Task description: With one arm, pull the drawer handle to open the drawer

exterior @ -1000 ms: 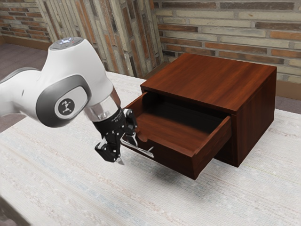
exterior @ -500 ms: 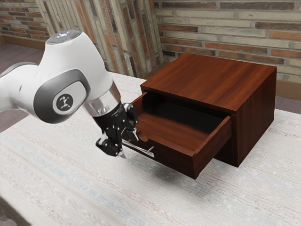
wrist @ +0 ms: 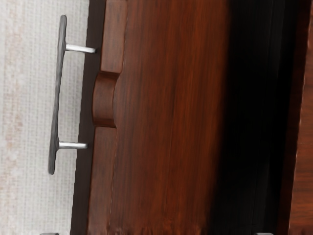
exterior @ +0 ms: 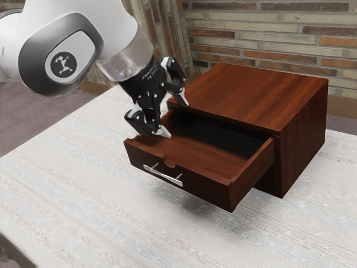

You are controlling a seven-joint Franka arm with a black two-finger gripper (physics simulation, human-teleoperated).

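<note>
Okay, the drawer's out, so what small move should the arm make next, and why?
Probably lift the claw straight up, clear of the drawer. The drawer stands pulled well out of the cabinet, the handle is free, and the open claw hangs just over the drawer's front edge, so nothing seems left to pull.

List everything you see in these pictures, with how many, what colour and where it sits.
Cabinet: one, dark reddish-brown wood, on the table, toward the exterior view's right.
Drawer: one, same wood, pulled partly out of the cabinet.
Drawer handle: one, silver metal bar, on the drawer's front.
Table: one, pale whitish, under the cabinet.
Brick wall: one, tan and grey, behind the table.
Arm: one, white and grey, coming in from the exterior view's upper left.
Gripper: one, black, open, above the drawer's front edge, apart from the handle.
</note>
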